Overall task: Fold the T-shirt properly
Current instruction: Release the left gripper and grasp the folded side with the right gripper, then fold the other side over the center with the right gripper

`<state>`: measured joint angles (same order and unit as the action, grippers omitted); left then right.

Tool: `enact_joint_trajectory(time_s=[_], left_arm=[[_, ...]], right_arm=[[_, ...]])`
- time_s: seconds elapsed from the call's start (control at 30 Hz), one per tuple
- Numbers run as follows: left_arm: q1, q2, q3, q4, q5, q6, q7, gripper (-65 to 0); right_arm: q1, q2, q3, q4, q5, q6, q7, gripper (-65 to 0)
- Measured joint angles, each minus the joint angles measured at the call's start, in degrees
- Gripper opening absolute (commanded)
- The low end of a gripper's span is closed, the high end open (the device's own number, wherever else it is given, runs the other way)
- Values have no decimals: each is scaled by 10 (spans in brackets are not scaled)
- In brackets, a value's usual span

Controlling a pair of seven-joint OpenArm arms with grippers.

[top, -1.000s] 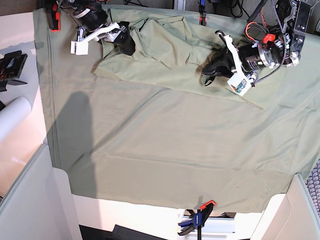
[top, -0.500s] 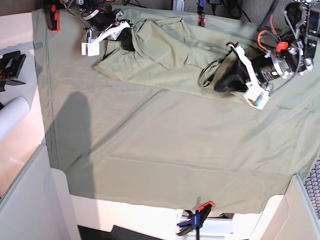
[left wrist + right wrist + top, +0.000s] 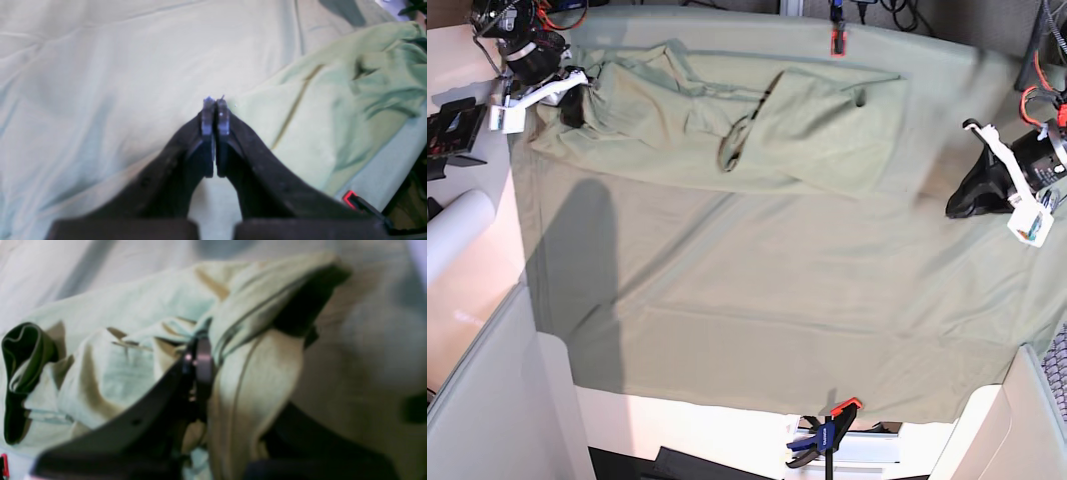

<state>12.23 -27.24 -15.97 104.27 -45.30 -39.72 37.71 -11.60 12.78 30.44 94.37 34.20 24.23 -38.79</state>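
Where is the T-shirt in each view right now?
Base: T-shirt along the top, left to centre, on the sheet.
Left wrist: right side, beyond the shut, empty left tool.
Right wrist: left and centre, pinched in the right tool.
Shared landmark: the sheet.

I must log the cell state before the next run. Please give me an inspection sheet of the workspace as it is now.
Surface: table covered by a grey-green sheet, wrinkled, held by a clamp at the near edge and a red clip at the far edge.
Job's things: T-shirt lies bunched along the far side, not folded.
Clutter: white roll and black bracket beside the sheet.
Grippers: right tool shut on the T-shirt's fabric; left tool shut, holding nothing, beside the shirt.
Cables: red and black wires by the left arm.
Surroundings: pale panels at the near corners.
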Motion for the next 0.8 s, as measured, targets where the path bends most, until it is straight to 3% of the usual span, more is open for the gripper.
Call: enact_joint_trajectory(time_s=[0.07,0.2,0.3,0.4,0.57,0.7,0.73,0.8], left_arm=[[0,-2,-1,0,0,0,0,-650],[6,-1,-1,0,0,0,5,-650],[13,-1,-1,0,-1,0,4,-650],[20,-1,-1,0,-1,0,5,-650],[20,-6,-1,0,-1,0,4,-650],[20,-5,-1,0,-2,0,4,-650],[20,-5,-1,0,-2,0,4,-650],[21,-5,-1,0,-3,0,5,-650]], right_arm=[[1,15,0,0,23,0,-1,-650],[8,13,-12,31,44,-2,-23,-650],[23,-9,-56,79,43,-3,-26,-650],[30,-50,-148,126,37,-5,-23,-650],[32,-155,-342,129,-75,-3,-24,-650],[35,-197,-458,90,-210,0,-9,-650],[35,-198,-475,78,-222,0,-4,-587],[33,-198,-495,57,-237,-1,14,-362]])
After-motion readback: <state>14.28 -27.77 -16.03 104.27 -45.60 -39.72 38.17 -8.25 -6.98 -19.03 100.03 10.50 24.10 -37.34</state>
